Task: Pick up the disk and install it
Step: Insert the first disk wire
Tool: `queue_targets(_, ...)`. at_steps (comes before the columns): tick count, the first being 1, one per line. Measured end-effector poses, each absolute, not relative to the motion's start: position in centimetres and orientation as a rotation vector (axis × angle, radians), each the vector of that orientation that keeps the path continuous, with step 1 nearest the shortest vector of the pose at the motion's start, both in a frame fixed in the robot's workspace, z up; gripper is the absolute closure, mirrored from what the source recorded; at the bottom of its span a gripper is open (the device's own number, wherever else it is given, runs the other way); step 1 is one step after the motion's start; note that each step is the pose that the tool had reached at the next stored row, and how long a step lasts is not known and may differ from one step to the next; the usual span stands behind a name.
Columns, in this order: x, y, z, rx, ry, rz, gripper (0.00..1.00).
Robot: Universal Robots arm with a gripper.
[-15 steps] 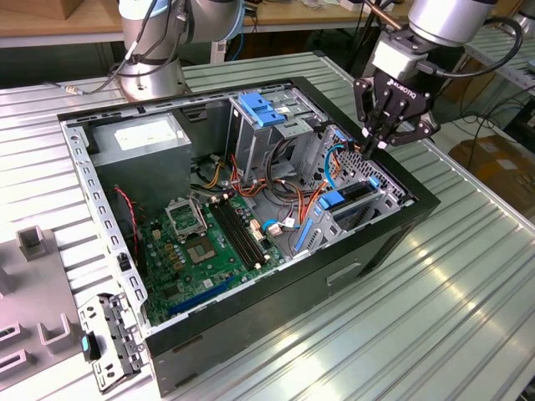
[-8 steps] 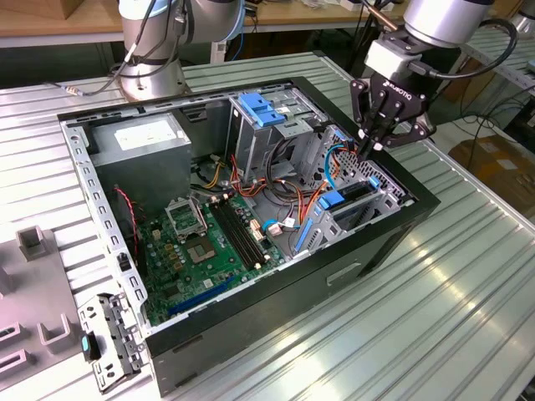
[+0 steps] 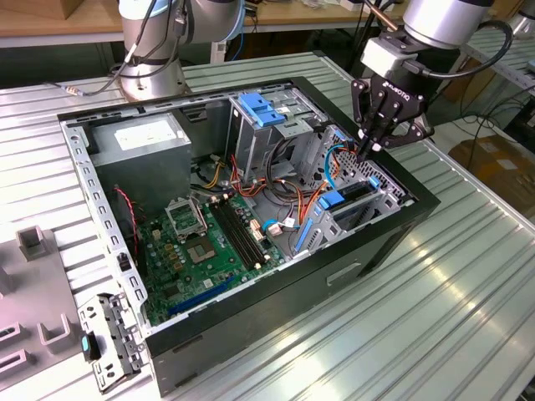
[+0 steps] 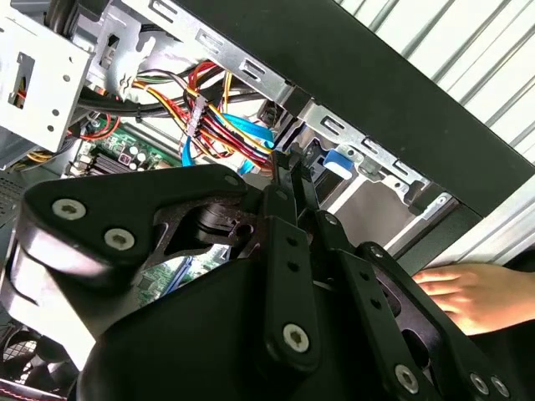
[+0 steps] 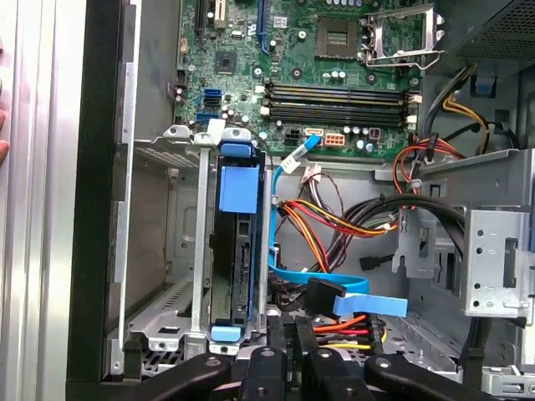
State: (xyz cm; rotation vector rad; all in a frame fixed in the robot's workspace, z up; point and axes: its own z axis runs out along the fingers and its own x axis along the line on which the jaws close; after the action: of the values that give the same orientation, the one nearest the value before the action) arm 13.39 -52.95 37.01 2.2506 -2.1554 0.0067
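One open computer case [image 3: 393,225] fills the middle of the exterior view; the disk [image 5: 232,259] sits edge-up in its drive bay, long axis vertical in the first wrist view, directly below the clenched gripper [image 3: 370,149].

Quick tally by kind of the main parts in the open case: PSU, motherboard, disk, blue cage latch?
power supply: 1
motherboard: 1
disk: 1, seated in its bay
blue latch: 1, atop the drive cage
Total: 4
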Motion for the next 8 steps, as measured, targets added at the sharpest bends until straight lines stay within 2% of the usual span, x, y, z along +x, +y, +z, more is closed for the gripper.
queue_targets(8, 13.4, -52.95, 37.0, 2.247, -2.151, -0.003, 0.84)
